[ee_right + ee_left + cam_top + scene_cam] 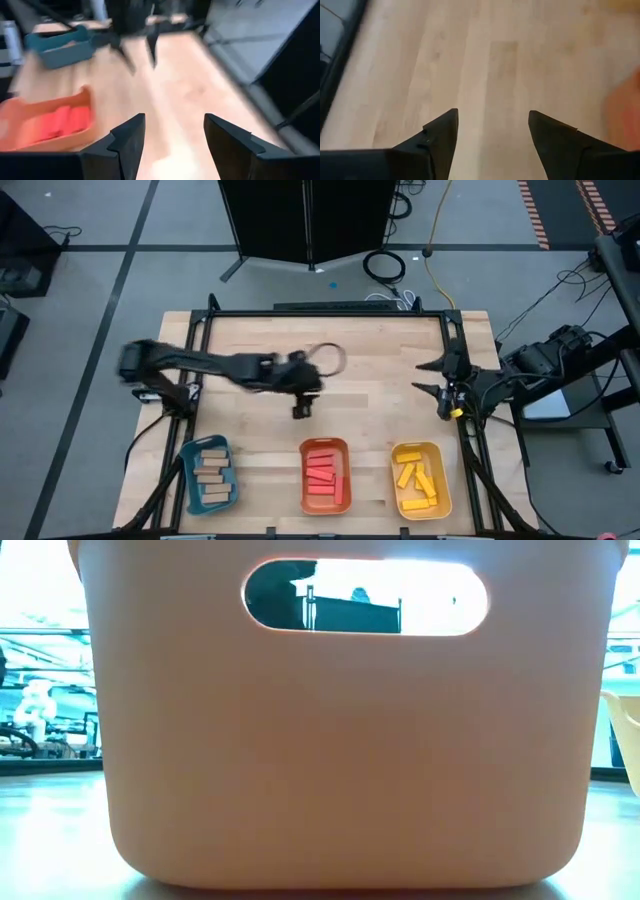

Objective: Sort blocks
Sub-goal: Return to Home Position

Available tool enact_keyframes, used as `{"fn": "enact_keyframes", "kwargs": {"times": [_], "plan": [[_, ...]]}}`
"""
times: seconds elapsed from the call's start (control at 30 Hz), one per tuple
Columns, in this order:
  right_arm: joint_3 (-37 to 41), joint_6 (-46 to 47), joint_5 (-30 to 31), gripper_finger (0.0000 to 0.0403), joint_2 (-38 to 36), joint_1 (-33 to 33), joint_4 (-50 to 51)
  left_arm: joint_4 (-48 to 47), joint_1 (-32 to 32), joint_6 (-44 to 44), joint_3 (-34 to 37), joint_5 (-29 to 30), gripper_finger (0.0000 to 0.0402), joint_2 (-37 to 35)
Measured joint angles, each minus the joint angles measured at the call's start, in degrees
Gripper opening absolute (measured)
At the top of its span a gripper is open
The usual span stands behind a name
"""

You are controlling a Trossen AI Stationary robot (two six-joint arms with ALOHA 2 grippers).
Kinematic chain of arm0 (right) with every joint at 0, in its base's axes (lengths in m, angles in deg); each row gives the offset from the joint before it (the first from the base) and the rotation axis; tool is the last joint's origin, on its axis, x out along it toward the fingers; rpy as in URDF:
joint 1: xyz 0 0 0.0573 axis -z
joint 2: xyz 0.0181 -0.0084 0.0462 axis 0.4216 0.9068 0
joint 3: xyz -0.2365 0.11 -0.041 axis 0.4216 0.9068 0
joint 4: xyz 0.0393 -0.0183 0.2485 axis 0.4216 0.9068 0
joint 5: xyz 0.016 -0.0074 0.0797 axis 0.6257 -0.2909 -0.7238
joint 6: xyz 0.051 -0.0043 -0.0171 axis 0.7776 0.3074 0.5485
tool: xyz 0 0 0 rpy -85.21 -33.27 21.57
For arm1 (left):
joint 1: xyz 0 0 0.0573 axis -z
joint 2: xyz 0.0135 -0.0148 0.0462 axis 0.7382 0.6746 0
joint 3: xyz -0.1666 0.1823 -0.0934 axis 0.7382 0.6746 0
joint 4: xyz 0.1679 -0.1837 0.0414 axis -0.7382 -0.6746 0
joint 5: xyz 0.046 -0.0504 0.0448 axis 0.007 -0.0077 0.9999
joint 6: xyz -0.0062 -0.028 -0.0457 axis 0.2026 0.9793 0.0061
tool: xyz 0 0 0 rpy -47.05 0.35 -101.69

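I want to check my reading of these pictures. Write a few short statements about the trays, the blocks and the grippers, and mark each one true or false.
1. The blue tray holds tan blocks. True.
2. The red blocks lie in the blue tray. False: they lie in the orange tray.
3. The left gripper holds a block. False: it is open and empty, above the bare table.
4. The right gripper is open, near the table's right edge. True.
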Motion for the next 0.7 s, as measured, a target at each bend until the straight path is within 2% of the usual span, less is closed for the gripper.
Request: {"fn": "enact_keyframes", "kwargs": {"times": [0.1,0.17,0.3,0.37,0.53,0.7], "plan": [[1.80,5.60,-5.77,0.0198,0.10,-0.64,0.68,9.88,2.15,5.62,13.75,0.65,0.0236,-11.36],[4.47,8.39,-7.41,0.0198,0.19,-1.84,-0.20,19.23,4.24,9.30,23.11,0.96,0.0235,-18.60],[12.79,12.06,-7.36,0.0198,0.01,-5.13,-7.32,35.63,8.71,14.29,38.98,2.61,0.0235,-31.79],[17.52,11.86,-7.32,0.0199,-0.03,-6.47,-13.99,40.17,10.45,14.89,45.08,3.25,0.0235,-37.86],[28.21,6.24,-4.71,0.0199,-0.15,-7.53,-34.24,42.63,11.77,14.51,52.61,3.55,0.0235,-51.78],[35.67,1.53,-2.79,0.0199,-4.70,-6.53,-44.59,40.45,11.77,11.53,58.51,4.35,0.0235,-65.03]]}}
